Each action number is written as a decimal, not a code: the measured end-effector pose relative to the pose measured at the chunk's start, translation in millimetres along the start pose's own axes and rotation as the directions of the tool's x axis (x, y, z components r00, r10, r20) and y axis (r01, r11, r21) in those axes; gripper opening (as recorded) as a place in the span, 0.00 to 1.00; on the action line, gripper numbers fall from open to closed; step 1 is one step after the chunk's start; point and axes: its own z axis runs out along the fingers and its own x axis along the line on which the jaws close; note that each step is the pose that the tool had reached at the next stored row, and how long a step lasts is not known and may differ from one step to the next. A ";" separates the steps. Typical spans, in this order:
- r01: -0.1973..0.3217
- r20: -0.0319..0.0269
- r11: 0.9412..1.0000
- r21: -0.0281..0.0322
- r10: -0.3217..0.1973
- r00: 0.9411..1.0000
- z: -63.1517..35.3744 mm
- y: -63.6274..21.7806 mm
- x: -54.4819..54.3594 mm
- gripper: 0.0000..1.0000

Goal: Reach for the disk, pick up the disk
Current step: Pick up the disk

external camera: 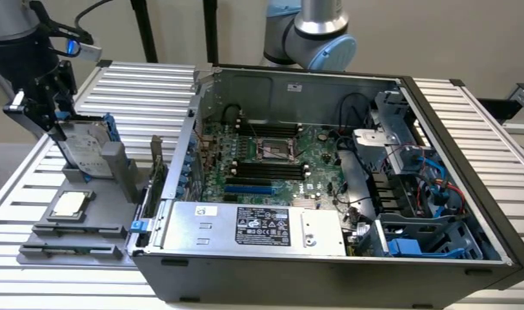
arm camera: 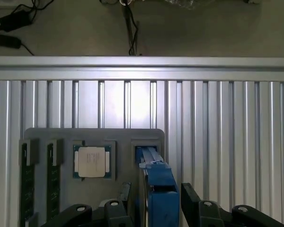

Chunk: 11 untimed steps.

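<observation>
Two spread fingers (arm camera: 125, 191) of the gripper (arm camera: 156, 194) straddle the disk (external camera: 86, 147), which stands upright in its grey holder (external camera: 73, 250) at the exterior view's left. Reaching looks complete; the pickup likely calls for clamping both flat faces evenly.

In the wrist view the tool (arm camera: 156, 210) and the disk (arm camera: 158, 189) in its blue bracket both run off the picture's edge, in the exterior view the grey holder (external camera: 114, 165) hides the disk's foot, and the print on the silver box's black label (external camera: 264, 225) is too small to read.
</observation>
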 end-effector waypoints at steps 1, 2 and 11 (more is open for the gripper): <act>0.000 0.000 1.000 0.000 0.000 1.000 0.1 0.5 0.0 0.54; 0.000 0.000 1.000 0.000 0.000 1.000 0.2 0.7 0.0 0.54; 0.005 0.000 1.000 0.006 -0.005 1.000 2.5 2.0 -1.3 0.54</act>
